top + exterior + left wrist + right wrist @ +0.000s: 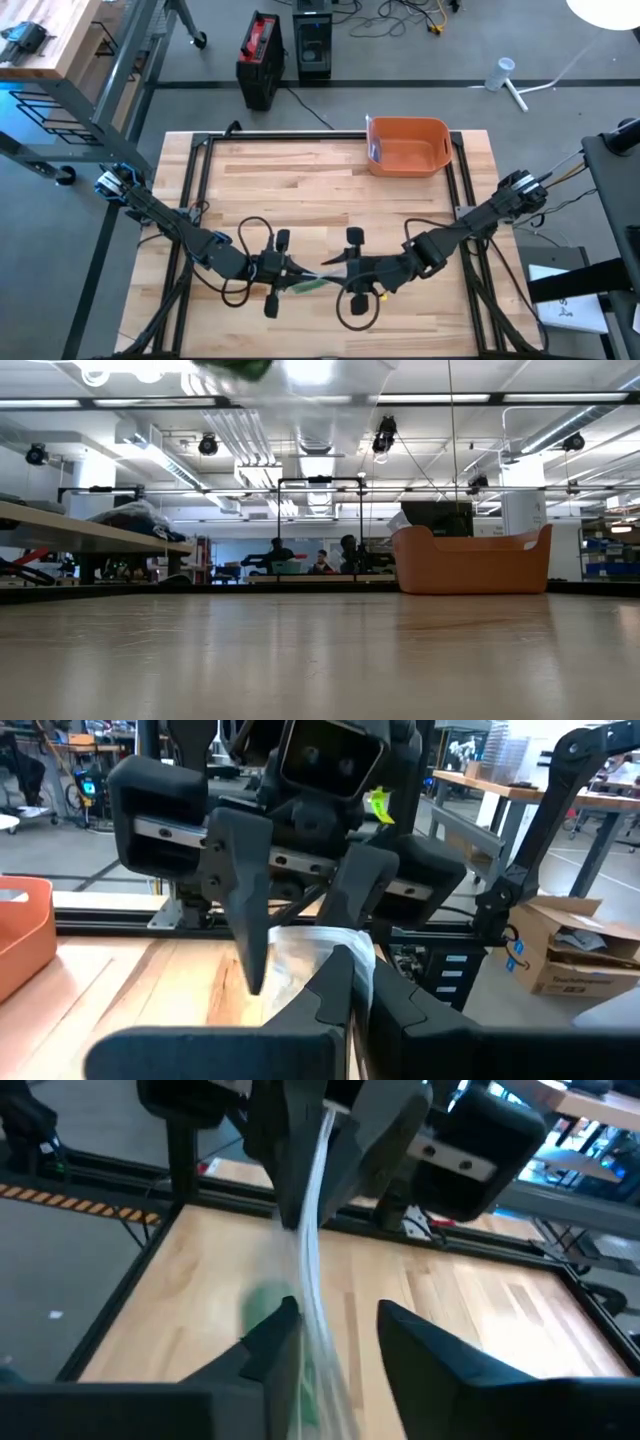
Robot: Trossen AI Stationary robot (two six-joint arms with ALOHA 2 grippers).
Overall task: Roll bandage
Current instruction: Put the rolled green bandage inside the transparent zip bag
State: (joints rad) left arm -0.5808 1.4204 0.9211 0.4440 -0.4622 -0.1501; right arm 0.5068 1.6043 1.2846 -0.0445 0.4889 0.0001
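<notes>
Here the orange bin (408, 147) sits at the far edge of the wooden table (300, 180), right of centre. Seen from above it holds something small and pale against its left inner wall; what it is cannot be made out. In the low view the bin (470, 560) stands at the far end of the tabletop (320, 660), with a pale corner poking above its left rim.

The two arms meet over the near middle of the table. The left gripper (290, 268) has its fingers (340, 990) pressed together on the bandage (315, 278), a thin translucent white strip that runs from it to the right gripper (345, 276). In the right wrist view the strip (312, 1270) hangs from the left gripper's closed tips and passes down between the right gripper's own fingers (275, 1330), which stand apart with a clear gap; the strip lies against one of them, and no clamping shows.

A green patch (305, 288) hangs with the strip above the table, blurred in the right wrist view (265, 1305); whether it is part of the bandage is unclear. In the low view only a blurred dark green shape (235, 368) shows, cut off by the upper edge, and neither gripper can be made out there
</notes>
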